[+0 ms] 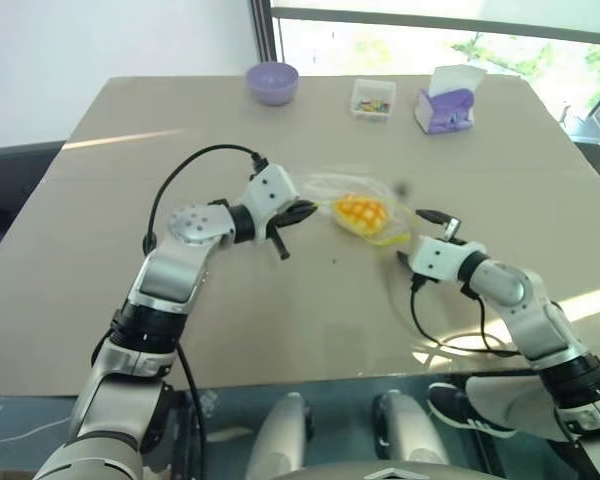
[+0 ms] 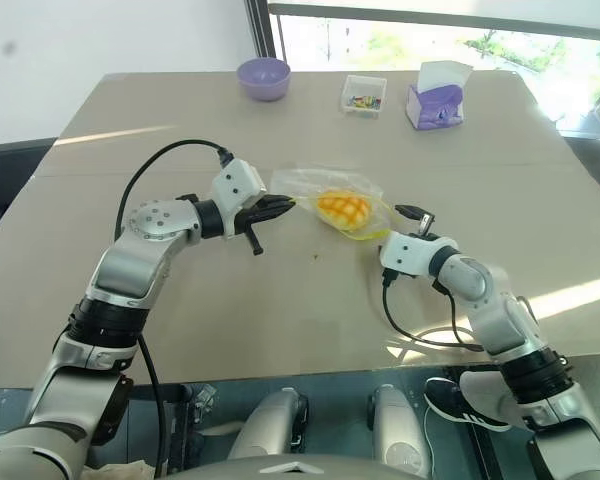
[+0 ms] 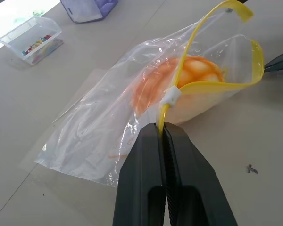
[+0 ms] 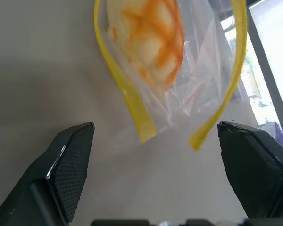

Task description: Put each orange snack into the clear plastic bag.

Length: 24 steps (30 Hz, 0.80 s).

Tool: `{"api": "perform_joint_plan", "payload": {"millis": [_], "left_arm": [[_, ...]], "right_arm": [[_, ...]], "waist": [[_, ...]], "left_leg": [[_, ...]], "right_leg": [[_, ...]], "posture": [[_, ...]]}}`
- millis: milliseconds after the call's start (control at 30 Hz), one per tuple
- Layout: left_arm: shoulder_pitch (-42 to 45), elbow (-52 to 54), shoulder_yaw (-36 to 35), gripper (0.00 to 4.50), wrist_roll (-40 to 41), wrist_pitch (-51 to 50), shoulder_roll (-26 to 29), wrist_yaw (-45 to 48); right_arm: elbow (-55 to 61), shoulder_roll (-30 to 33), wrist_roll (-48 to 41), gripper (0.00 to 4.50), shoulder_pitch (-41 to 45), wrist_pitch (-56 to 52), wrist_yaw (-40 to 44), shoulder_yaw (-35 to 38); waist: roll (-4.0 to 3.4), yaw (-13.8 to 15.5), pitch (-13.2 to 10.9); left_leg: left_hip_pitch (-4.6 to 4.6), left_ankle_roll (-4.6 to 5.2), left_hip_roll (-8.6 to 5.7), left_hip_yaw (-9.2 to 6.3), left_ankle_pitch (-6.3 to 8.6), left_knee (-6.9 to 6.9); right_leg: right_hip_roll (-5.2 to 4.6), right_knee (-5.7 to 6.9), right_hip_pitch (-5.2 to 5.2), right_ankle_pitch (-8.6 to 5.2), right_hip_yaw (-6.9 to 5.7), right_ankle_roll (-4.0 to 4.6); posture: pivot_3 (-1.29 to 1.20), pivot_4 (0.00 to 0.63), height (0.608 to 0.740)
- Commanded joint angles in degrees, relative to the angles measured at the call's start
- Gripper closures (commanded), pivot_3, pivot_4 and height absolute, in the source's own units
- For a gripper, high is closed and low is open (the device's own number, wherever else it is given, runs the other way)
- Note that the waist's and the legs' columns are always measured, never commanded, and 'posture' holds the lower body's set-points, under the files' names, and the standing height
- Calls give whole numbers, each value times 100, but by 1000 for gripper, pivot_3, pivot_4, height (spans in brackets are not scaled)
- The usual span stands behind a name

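Observation:
The orange snack (image 1: 361, 212), a domed bun with a grid pattern, lies inside the clear plastic bag (image 3: 99, 127) near the middle of the table. The bag's mouth, edged by the yellow zip strip (image 3: 217, 87), gapes toward my right arm. My left gripper (image 3: 161, 126) is shut on that strip at one end of the mouth and holds it slightly lifted. Just outside the mouth, my right gripper (image 4: 155, 129) is open, and between its fingers are the yellow edges of the mouth, with table beneath. Through the opening the snack (image 4: 151, 33) sits a short way inside.
At the table's far edge stand a purple bowl (image 1: 272, 82), a small clear box of coloured bits (image 1: 373, 98) and a purple tissue box (image 1: 446, 103). A black cable (image 1: 450, 345) loops on the table beside my right arm.

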<state>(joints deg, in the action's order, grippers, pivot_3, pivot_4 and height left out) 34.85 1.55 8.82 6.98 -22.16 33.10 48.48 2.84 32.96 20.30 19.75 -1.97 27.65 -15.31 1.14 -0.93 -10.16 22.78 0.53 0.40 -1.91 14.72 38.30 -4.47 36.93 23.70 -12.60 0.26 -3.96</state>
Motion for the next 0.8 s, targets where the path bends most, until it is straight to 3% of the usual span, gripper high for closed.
{"api": "perform_joint_plan", "payload": {"millis": [33, 233, 300, 467, 600, 800], "left_arm": [[49, 172, -165, 4500, 76, 27, 2, -37], [21, 180, -172, 4500, 61, 35, 18, -50], [11, 180, -173, 4500, 54, 44, 26, -53], [44, 128, -229, 4500, 55, 144, 73, -34], [208, -98, -568, 4500, 283, 665, 209, 224], [715, -506, -949, 4500, 844, 662, 312, 525]], "right_arm": [[73, -71, -116, 1288, 251, 135, -55, 228], [178, -103, -145, 4049, 275, 168, -23, 269], [239, -96, -165, 4441, 264, 153, 6, 285], [453, -42, -341, 4441, 259, 24, 156, 462], [647, 314, -616, 4441, 483, -181, 404, 986], [817, 871, -1261, 4441, 928, -453, 934, 1531]], "waist": [[0, 2, 0], [0, 16, 0], [0, 13, 0], [0, 13, 0], [0, 15, 0], [0, 16, -1]], "left_leg": [[0, 0, 0, 0, 0, 0], [1, 0, 0, -1, 0, 0], [1, 0, 0, 0, 0, 0], [1, 0, 0, 0, 0, 0], [1, 0, 0, -1, 0, 0], [2, 0, 0, -3, 0, 1]], "right_leg": [[0, 0, 0, 0, 0, 0], [0, -1, -1, 0, -1, 0], [0, -1, -1, 0, -1, 0], [0, -1, 0, 0, -1, 0], [-1, -1, 0, 0, -1, 0], [-1, -2, -2, 0, -5, 0]], "posture": [[0, 150, 740], [0, 150, 740], [0, 150, 740], [0, 150, 740], [0, 150, 740], [0, 150, 740]]}}
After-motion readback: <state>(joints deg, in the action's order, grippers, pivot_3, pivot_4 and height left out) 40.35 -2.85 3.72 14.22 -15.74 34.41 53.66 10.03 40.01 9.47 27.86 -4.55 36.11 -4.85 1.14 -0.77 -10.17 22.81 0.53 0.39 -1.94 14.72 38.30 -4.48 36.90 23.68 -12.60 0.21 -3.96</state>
